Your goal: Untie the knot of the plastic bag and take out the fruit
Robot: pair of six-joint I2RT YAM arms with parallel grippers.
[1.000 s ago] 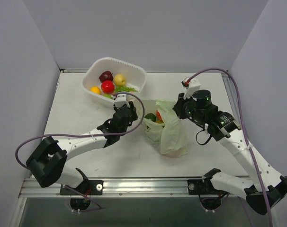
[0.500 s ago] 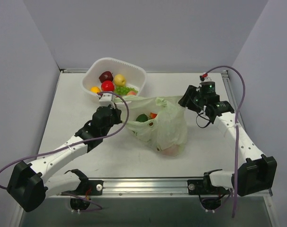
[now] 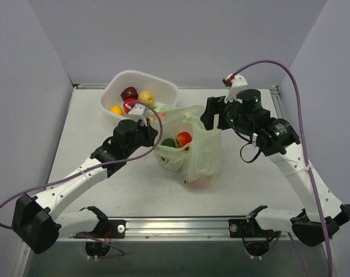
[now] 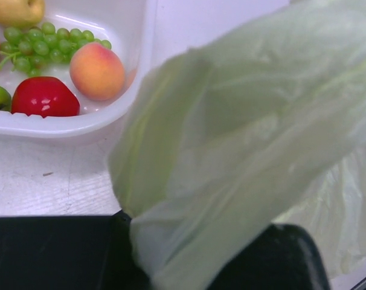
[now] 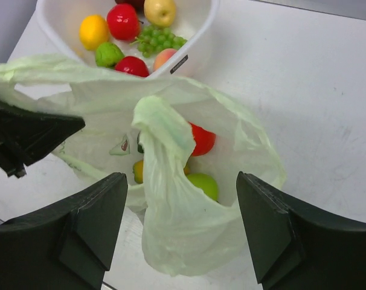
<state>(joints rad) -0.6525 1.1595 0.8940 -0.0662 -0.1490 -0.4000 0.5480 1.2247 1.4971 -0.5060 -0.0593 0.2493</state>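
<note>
The pale green plastic bag [image 3: 193, 160] sits mid-table with its mouth standing open. The knot is out of view; one loose handle end [image 5: 162, 129] flops over the opening. Fruit lies inside: a red apple [image 5: 202, 139], a light green apple [image 5: 203, 185] and a yellow-orange piece [image 5: 137, 171]. My left gripper [image 3: 153, 134] is shut on the bag's left handle, and the film bunches between its black fingers [image 4: 62, 254]. My right gripper [image 5: 180, 232] hovers open above the bag, its fingers [image 5: 95, 220] wide apart and touching nothing.
A white basket [image 3: 165, 86] stands at the back left, just behind the bag. It holds a peach [image 4: 97, 70], green grapes [image 4: 50, 41] and several other fruits. The table's right edge rail [image 3: 279, 109] runs close behind my right arm.
My right gripper opened, let go of the bag's right handle and swung back over the bag. My left gripper shut on the left handle and keeps it pulled toward the basket. The stretched bag slackened.
</note>
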